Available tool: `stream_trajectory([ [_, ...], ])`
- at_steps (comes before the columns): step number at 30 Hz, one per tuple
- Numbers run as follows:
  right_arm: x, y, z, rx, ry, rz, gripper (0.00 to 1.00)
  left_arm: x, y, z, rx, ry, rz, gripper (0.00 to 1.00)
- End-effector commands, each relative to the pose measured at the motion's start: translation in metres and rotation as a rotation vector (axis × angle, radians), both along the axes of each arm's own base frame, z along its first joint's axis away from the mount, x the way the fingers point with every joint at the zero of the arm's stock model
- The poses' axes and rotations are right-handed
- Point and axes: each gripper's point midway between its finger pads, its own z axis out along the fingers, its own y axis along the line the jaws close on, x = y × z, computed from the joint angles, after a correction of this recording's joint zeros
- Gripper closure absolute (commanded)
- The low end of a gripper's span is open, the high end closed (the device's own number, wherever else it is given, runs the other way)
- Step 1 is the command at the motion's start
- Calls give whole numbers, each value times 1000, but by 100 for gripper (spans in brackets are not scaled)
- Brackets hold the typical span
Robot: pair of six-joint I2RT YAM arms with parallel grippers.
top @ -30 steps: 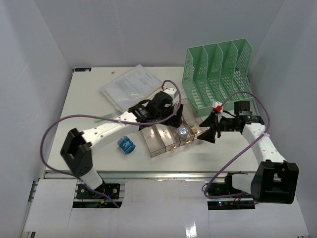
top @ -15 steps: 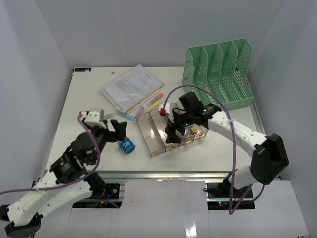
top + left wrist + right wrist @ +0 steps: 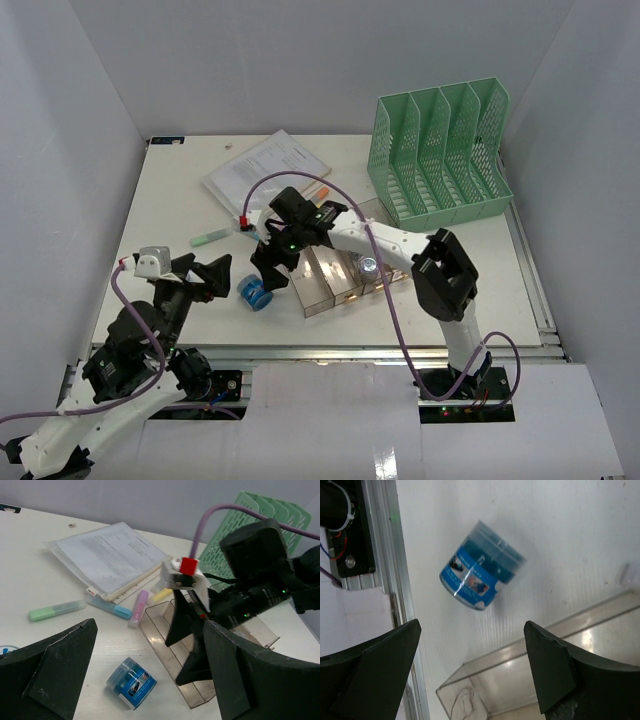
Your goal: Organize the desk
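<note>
The white desk (image 3: pixel 170 200) holds a small blue jar (image 3: pixel 255 293) lying on its side, just left of a clear compartment tray (image 3: pixel 335 285). My right gripper (image 3: pixel 270 268) reaches across to the tray's left end and hangs open just above and right of the jar, holding nothing. In the right wrist view the jar (image 3: pixel 482 565) lies ahead of the open gripper (image 3: pixel 470 625), beside the tray's corner (image 3: pixel 520 680). My left gripper (image 3: pixel 205 272) hovers open and empty left of the jar. Its wrist view shows the jar (image 3: pixel 131 682) and the right gripper (image 3: pixel 192 650) over the tray (image 3: pixel 172 647).
A mint-green mesh file rack (image 3: pixel 440 150) stands at the back right. A stack of papers (image 3: pixel 265 175) lies at the back centre. Green (image 3: pixel 57 610), blue (image 3: pixel 107 607), pink (image 3: pixel 139 608) and yellow (image 3: pixel 161 595) highlighters lie between papers and tray. The desk's metal rail (image 3: pixel 395 580) runs near the jar.
My right gripper has swung left from the tray's middle to its left end near the jar, jaws slightly wider. The left arm has drawn back toward the front left.
</note>
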Motion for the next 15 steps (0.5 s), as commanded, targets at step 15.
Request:
stream_trajectory([
  [15, -8, 52, -42, -114, -87, -263, 10, 2, -6, -4, 42, 10, -25, 2],
])
